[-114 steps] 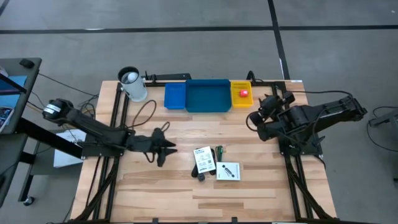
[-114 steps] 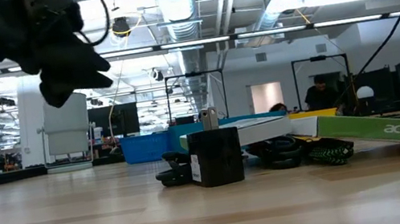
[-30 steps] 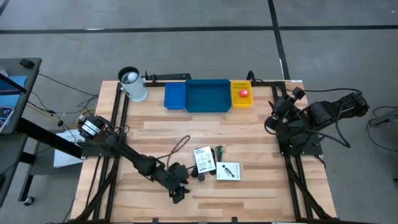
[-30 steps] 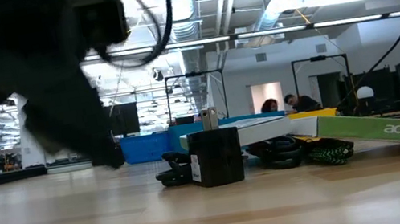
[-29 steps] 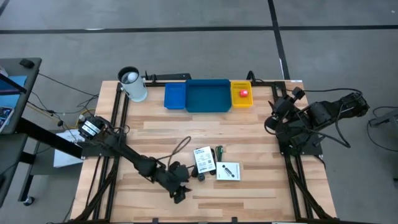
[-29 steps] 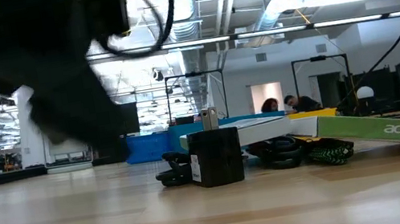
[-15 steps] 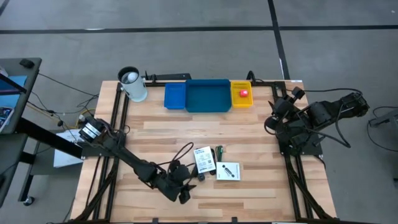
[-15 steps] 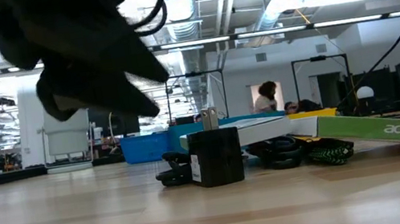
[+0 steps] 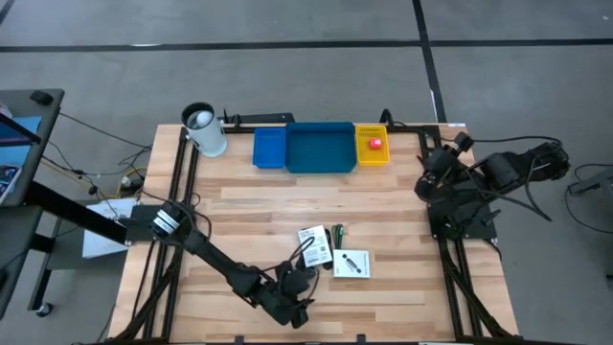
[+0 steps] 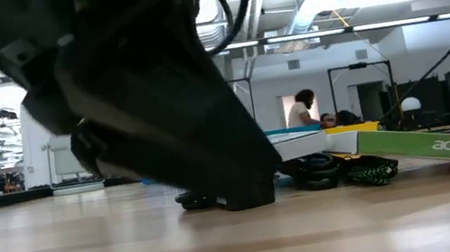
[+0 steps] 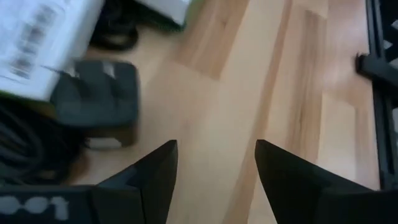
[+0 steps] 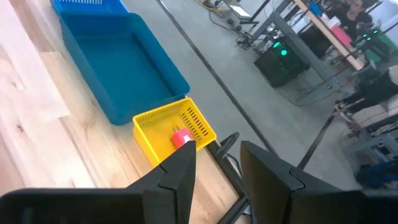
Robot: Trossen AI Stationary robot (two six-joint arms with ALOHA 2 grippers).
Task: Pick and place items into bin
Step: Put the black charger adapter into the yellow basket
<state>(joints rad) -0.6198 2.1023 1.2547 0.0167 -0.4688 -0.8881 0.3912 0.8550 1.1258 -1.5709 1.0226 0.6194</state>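
My left gripper [image 9: 301, 295] is open, low over the table near its near edge, just short of the small black piece [image 11: 96, 96]. That piece stands on the wood beside a white printed packet [image 9: 312, 245], which lies partly on black cables [image 11: 25, 149]. In the low view the gripper [image 10: 158, 110] covers most of the black piece [image 10: 251, 198]. A second packet [image 9: 351, 263] and a green cable [image 9: 338, 233] lie close by. The red block [image 12: 181, 138] sits in the yellow tray [image 9: 372, 156]. My right gripper [image 12: 217, 180] is mostly closed and waits at the table's right side.
The wide blue tray [image 9: 321, 149] and the small blue tray [image 9: 269, 148] stand along the far edge, with a white-and-black cup [image 9: 204, 130] to their left. Bare wood lies ahead of my left fingers [image 11: 217, 93]. People move in the room behind the table.
My left arm has reached farther toward the table's near edge and right, bringing its gripper down beside the black piece; in the low view it now stands in front of that piece. The items have stayed where they were.
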